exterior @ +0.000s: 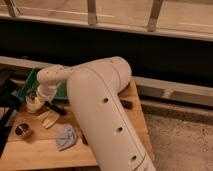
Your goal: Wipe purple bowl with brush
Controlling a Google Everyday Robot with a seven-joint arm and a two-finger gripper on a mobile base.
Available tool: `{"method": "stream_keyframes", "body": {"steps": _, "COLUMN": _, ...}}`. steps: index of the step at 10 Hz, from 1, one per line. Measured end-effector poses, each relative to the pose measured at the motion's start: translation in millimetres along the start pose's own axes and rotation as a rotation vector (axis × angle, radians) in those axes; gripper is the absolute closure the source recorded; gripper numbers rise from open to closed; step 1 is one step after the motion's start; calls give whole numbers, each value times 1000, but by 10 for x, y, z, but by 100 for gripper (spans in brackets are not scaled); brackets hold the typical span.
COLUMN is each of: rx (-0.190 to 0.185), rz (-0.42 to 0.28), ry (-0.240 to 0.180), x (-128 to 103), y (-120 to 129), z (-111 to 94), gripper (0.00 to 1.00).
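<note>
Brush point(55, 108), a slim dark stick, is lying slantwise on the wooden table point(40, 156) at the middle left of the frame, just right of the gripper point(34, 103). The thick white arm point(105, 120) is rising from the lower right, bending over and reaching left, its wrist pointing down beside the green tray point(27, 81). The gripper is about half open and closing; whether it is holding anything, I cannot tell

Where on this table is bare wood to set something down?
Free: the front strip of the wooden table, before the grey cloth and small dark cup. Crowded: back left, where the gripper hangs by the green tray.
</note>
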Motion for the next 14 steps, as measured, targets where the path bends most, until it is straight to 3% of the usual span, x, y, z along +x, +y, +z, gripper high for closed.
{"method": "stream_keyframes", "body": {"steps": 4, "rx": 49, "rz": -10, "ry": -24, "x": -55, "y": -66, "z": -249, "gripper": 99}}
{"method": "stream_keyframes", "body": {"steps": 7, "rx": 103, "rz": -25, "ry": -60, "x": -140, "y": -100, "z": -560, "gripper": 100}}
{"method": "stream_keyframes", "body": {"steps": 9, "rx": 118, "rz": -16, "ry": -75, "x": -113, "y": -122, "z": -750, "gripper": 100}}
{"method": "stream_keyframes", "body": {"steps": 14, "rx": 134, "rz": 132, "ry": -87, "x": 541, "y": -362, "z": -1375, "gripper": 100}}
